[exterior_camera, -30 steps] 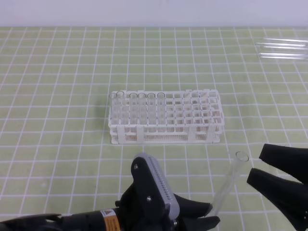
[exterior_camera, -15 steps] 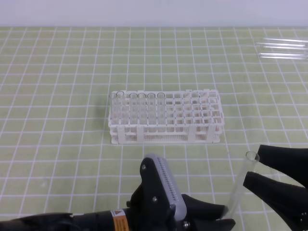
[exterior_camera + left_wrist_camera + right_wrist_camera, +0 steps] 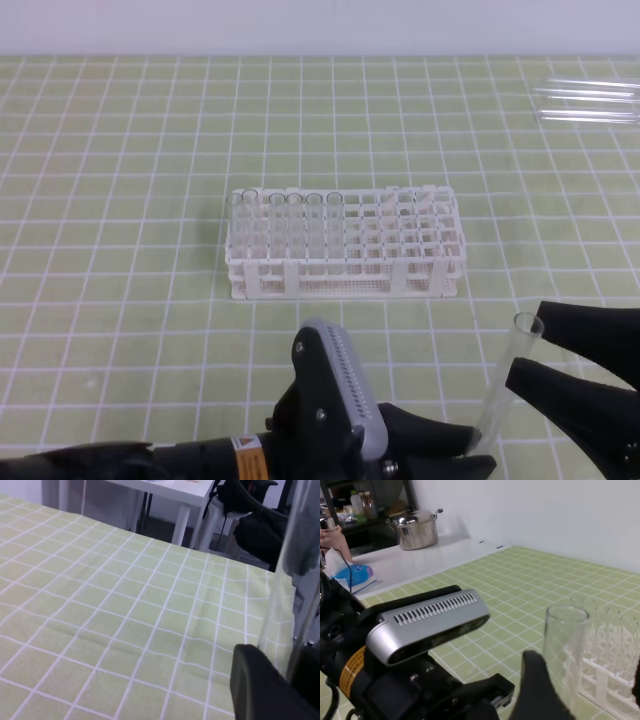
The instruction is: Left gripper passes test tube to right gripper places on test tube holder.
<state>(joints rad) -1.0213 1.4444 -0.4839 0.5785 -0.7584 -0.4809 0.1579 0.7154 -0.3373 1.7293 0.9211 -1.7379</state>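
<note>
My left gripper [image 3: 480, 450] is shut on the lower end of the clear test tube [image 3: 508, 375], which stands almost upright, rim on top. In the left wrist view the test tube [image 3: 295, 580] rises from between the black fingers [image 3: 260, 685]. My right gripper [image 3: 527, 345] is open, its two fingertips on either side of the tube's upper part, not closed on it. The right wrist view has the test tube [image 3: 565, 645] close beside one finger [image 3: 540, 690], with the left gripper's grey panel [image 3: 430, 625] to the left. The white test tube holder [image 3: 340, 285] stands mid-table, beyond both grippers.
Several tubes [image 3: 290, 200] stand in the holder's back-left holes. Spare glass tubes [image 3: 590, 100] lie at the far right of the green checked cloth. A white side table with a steel pot [image 3: 417, 530] shows in the right wrist view.
My left gripper carried the tube to the right and stood it more upright, bringing its top between the right fingertips. The right jaws spread a little wider.
</note>
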